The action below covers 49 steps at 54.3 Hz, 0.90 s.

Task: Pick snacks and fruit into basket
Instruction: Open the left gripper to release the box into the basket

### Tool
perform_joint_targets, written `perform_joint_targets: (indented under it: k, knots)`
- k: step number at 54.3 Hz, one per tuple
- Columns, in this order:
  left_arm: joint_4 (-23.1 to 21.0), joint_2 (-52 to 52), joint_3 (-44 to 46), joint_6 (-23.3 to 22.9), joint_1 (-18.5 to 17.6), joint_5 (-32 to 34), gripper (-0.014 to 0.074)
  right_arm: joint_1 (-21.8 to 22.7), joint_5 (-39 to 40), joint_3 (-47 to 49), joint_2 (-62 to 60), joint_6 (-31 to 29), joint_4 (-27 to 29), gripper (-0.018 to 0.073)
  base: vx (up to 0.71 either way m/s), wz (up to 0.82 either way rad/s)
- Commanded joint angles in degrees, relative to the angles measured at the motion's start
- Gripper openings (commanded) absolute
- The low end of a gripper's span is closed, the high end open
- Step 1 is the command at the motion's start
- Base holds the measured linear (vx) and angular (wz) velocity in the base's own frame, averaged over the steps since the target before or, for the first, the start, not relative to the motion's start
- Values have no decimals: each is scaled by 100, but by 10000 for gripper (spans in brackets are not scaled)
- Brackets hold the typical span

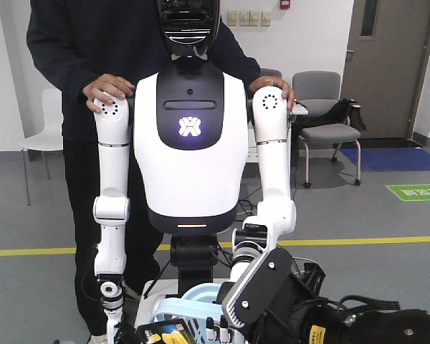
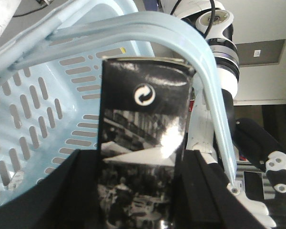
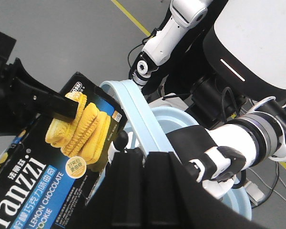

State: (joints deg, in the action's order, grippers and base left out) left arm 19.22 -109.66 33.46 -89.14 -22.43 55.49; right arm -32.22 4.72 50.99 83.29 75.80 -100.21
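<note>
1. The Franzzi box [image 3: 52, 152] of lemon chocolate cookies is off the table, clamped in the left gripper [image 2: 140, 171]; one black finger [image 3: 62, 107] lies across its printed front, and the other seems to press the back.
2. The box stands just beside the light blue basket [image 2: 33, 109]; its upper end sits close under the arching handle [image 3: 143, 119], and it is not yet inside the rim.
3. The right gripper [image 3: 144, 167] hovers near the basket; its fingers look closed together with nothing between them.
4. The teal goji pouch and any fruit are out of view.
5. Handling, as a judgement: the carton should be light and stiff, yet hollow enough to dent; its glossy faces may slip; gripped across the broad faces, a long box tends to pivot if it is held near one end.
6. The next move probably calls for clearing the handle, lowering the box past the rim and only then parting the fingers; catching a corner on the handle is the likely snag.
7. A white humanoid robot [image 1: 193, 143] stands behind the basket, with a person [image 1: 57, 57] behind it; whether it holds the basket I cannot tell.
</note>
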Motion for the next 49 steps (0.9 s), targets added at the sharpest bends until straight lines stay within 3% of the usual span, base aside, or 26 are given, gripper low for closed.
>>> perform_joint_targets:
  k: [1,6,11,15,26,30,41,49]
  knots:
    - [-66,2,136,-39,-12,1263,8,3,-128,172,-234,-27,-257,-13,0,0]
    - [-128,-234,142,-39,-12,1934,37,3,-128,172,-234,-27,-257,-13,0,0]
    - [-122,-365,142,-39,-12,2180,118,3,-128,172,-234,-27,-257,-13,0,0]
    - [-122,-411,142,-39,-12,2257,231,3,-128,172,-234,-27,-257,-13,0,0]
    - [-137,-411,142,-39,-12,2232,647,3,-130,172,-234,-19,-257,-13,0,0]
    - [-152,-411,142,-39,-12,2249,729,3,-130,172,-234,-19,-257,-13,0,0]
    - [-425,-411,135,-39,-12,2385,707,3,-130,172,-234,-19,-257,-13,0,0]
    - [-379,-347,94,-39,9,2386,597,3,-130,172,-234,-19,-257,-13,0,0]
